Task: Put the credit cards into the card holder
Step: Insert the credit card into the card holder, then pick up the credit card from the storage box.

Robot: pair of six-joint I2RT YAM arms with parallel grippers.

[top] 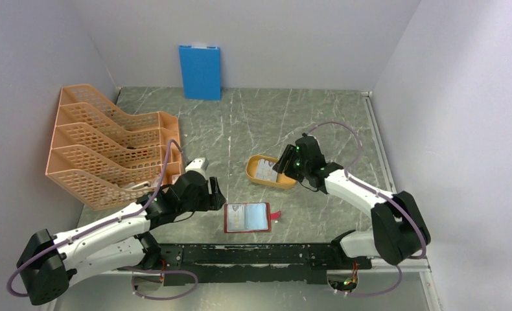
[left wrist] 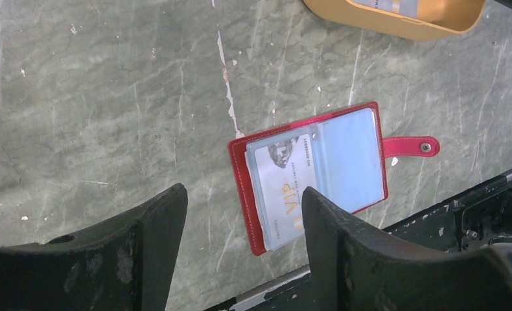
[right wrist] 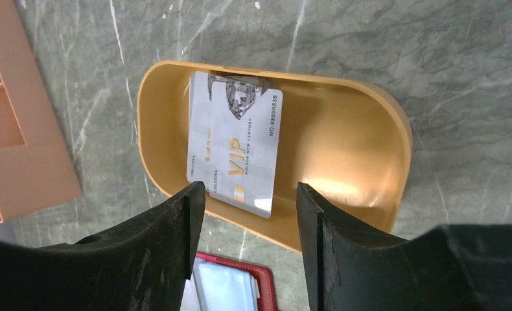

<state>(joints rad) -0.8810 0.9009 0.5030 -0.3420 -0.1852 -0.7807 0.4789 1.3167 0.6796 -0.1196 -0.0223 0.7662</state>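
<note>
The left gripper [left wrist: 244, 194] has its jaws spread and empty. It hangs above the table [top: 253, 123], just at 10 o'clock of the card holder [left wrist: 344, 162] when 12 o'clock is the back wall. The right gripper [right wrist: 248, 188] is also spread wide with nothing between the fingers. It hovers over the near rim of the yellow-orange tray [right wrist: 350, 149].

In this tray lie two credit cards [right wrist: 234, 142], one overlapping the other, face up, toward its left end. The card holder lies unfolded and flat near the front edge of the table, at 7 o'clock of the tray and apart from it. Its snap tab [left wrist: 412, 147] points to 3 o'clock. One more card [left wrist: 282, 188] sits inside its left clear pocket.

At 10 o'clock of the holder, well apart, stands the orange file rack [top: 104, 152]. A blue board [top: 200, 71] leans upright on the back wall at 12 o'clock.
</note>
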